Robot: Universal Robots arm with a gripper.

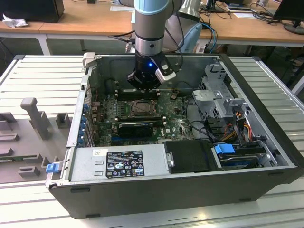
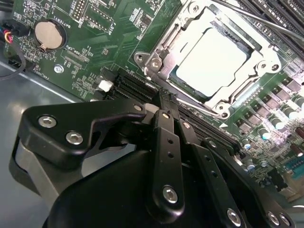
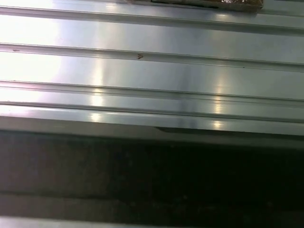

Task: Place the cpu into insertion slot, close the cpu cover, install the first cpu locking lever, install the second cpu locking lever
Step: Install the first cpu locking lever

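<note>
Pale grey-silver metal: the cpu point(image 2: 211, 61), flat and square, lies seated in the insertion slot point(image 2: 223, 21) on the green motherboard point(image 2: 95, 42). The silver cpu cover point(image 2: 259, 61) appears folded down around it, the chip showing through its window; one thin locking lever point(image 2: 259, 18) runs along the socket's far side. My gripper point(image 2: 161, 99) sits just off the near edge of the socket, fingers brought together with nothing between them, their tips pointing toward the cover's near edge. Round about: long black memory slots point(image 2: 137, 85) directly under my fingertips, a coin battery point(image 2: 46, 34), and, in the exterior view, the open computer case point(image 1: 142, 190) on its ribbed metal table point(image 1: 42, 76).
</note>
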